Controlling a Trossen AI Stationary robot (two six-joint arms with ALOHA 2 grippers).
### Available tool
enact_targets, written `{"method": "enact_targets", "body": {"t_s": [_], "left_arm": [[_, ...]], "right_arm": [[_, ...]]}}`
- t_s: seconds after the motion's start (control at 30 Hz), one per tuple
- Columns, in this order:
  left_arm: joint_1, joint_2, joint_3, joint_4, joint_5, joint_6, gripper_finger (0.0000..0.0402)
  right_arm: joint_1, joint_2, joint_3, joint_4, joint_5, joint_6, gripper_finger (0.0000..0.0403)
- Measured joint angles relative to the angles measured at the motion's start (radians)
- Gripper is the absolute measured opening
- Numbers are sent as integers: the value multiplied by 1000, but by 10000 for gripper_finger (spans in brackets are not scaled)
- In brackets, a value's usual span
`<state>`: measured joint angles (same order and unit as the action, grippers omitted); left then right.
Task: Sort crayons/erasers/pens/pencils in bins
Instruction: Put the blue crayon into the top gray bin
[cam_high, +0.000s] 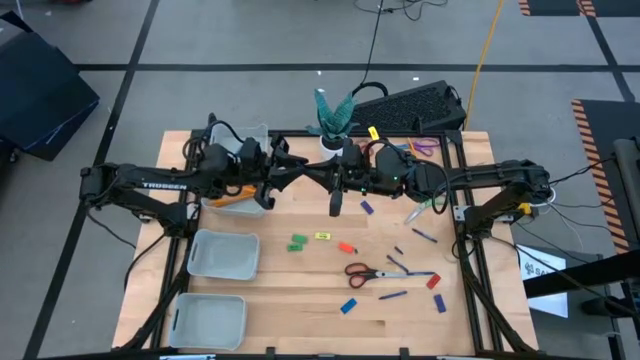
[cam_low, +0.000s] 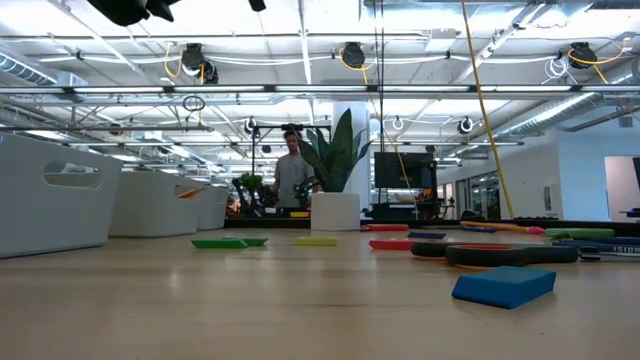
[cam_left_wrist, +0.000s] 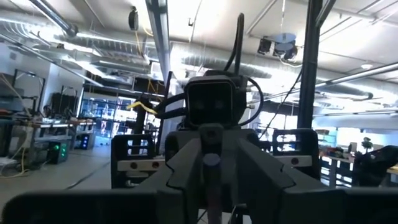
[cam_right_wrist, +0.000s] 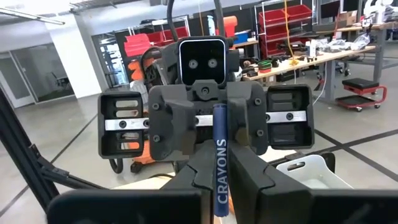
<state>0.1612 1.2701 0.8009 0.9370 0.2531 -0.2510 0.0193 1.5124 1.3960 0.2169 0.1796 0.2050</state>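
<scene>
- the right gripper (cam_right_wrist: 219, 186) is raised above the middle of the table's far half, nose to nose with the left gripper (cam_right_wrist: 214, 118).
- the right gripper's fingers are clenched on a dark blue crayon (cam_right_wrist: 219, 158), which stands upright between them with its printed label facing the right wrist camera.
- the crayon's top end reaches up between the left gripper's fingers; i cannot tell whether they grip it.
- seen from above, the crayon (cam_high: 336, 200) hangs where the two arms meet, off the table.
- two bins (cam_high: 224, 255) sit on the left side, one nearer than the other; a third (cam_high: 238, 198) under the left arm holds orange pencils.
- green (cam_high: 297, 242), yellow (cam_high: 322, 236) and red erasers (cam_high: 346, 247) lie in the middle, near red-handled scissors (cam_high: 365, 271).
- pens (cam_high: 424, 236) are scattered on the right side.
</scene>
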Motion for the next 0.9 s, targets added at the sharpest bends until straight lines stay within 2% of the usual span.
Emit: {"method": "enact_targets", "body": {"t_s": [0.2, 0.37, 0.47, 0.7, 0.8, 0.9], "left_arm": [[10, 0, 0, -8, 17, -20, 23], [34, 0, 0, -10, 53, -57, 26], [50, -1, 0, -11, 69, -58, 23], [145, -10, 0, -92, 159, -97, 24], [206, -32, 3, -227, 177, -81, 24], [274, -54, 22, -448, 176, -11, 24]], "right_arm": [[0, 0, 0, 6, -3, -1, 18], [0, 1, 0, 14, -1, -6, 28], [0, 1, 0, 17, 1, -6, 65], [-3, 1, 0, 1, 29, -9, 189], [-5, -1, 2, -74, 94, -7, 231], [-5, -1, 2, -180, 111, 8, 259]]}}
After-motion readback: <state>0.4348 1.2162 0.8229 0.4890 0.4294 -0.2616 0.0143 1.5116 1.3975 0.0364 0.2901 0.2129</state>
